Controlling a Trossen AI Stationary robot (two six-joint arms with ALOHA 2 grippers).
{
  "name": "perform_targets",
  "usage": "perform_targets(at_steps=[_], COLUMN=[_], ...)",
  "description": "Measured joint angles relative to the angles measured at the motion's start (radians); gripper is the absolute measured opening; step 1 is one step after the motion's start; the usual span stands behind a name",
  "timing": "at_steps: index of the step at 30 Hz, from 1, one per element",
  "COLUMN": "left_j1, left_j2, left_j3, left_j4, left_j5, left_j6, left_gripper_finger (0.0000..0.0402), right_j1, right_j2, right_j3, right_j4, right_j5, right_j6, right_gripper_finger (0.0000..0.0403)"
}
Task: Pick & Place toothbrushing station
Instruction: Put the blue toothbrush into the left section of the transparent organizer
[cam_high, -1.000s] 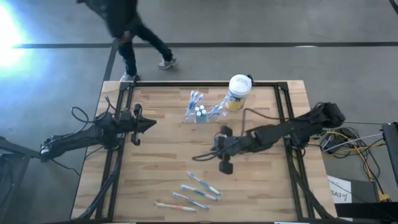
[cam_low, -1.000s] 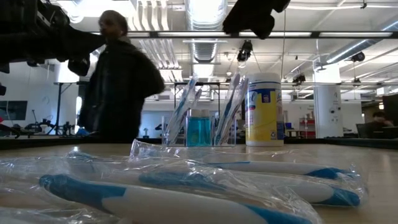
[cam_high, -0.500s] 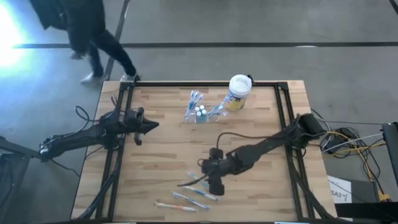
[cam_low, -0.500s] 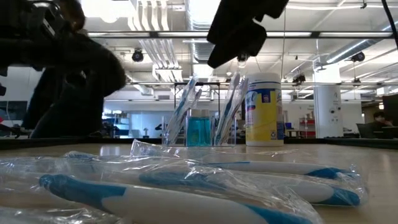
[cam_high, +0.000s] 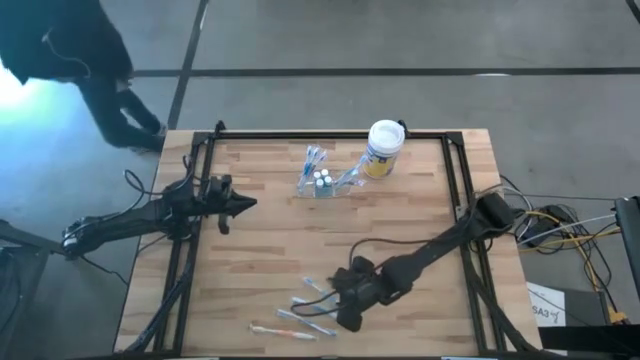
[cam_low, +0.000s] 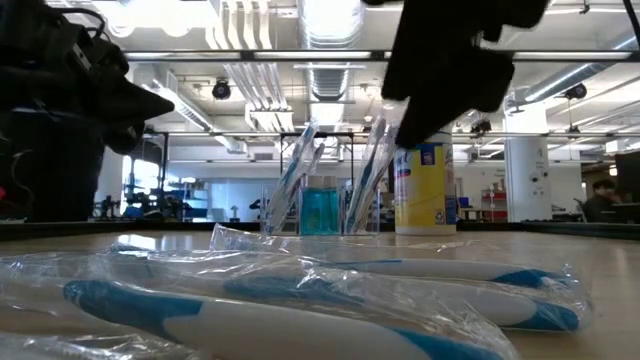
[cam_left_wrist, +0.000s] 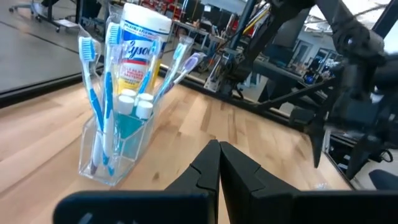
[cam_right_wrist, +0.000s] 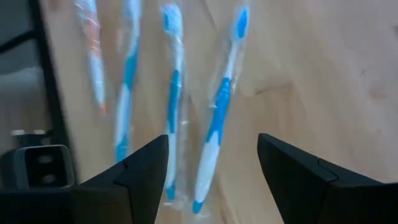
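Note:
The toothbrushing station (cam_high: 320, 183) is a clear, low plastic holder that stands on its base at the table's far middle. It holds upright toothbrushes and small capped bottles, and it also shows in the left wrist view (cam_left_wrist: 115, 127) and the low view (cam_low: 322, 208). My left gripper (cam_high: 247, 203) is shut and hovers left of the station, pointing toward it (cam_left_wrist: 219, 163). My right gripper (cam_high: 335, 310) is open and slants down above several wrapped toothbrushes (cam_right_wrist: 217, 118) near the table's front. One blue-and-white brush lies between its fingers, untouched.
A white canister with a yellow label (cam_high: 383, 148) stands just right of the station. Wrapped toothbrushes (cam_low: 330, 290) lie flat near the front edge. A black frame (cam_high: 450, 180) runs along the table's sides. A person (cam_high: 80, 70) is on the floor beyond the far left corner.
My right gripper has swung from the table's middle toward the near edge and sunk, rolling as it went. It now sits over the wrapped toothbrushes. The person beyond the far edge has walked off to the left.

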Motion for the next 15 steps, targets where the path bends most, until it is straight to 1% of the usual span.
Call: perform_targets(at_steps=[7, 12, 15], left_j1=[0.0, 0.0, 0.0], left_j2=[0.0, 0.0, 0.0], left_j3=[0.0, 0.0, 0.0], left_j4=[0.008, 0.011, 0.015], left_j5=[0.0, 0.0, 0.0], left_j6=[-0.015, -0.015, -0.014], left_gripper_finger=[0.0012, 0.0012, 0.0012], right_j1=[-0.005, -0.009, -0.013], right_j2=[0.103, 0.137, 0.131], right_j3=[0.023, 0.024, 0.025], right_j4=[-0.007, -0.005, -0.002], right_j5=[0.026, 0.003, 0.003], right_j6=[0.0, -0.008, -0.014], right_gripper_finger=[0.0244, 0.0244, 0.0244])
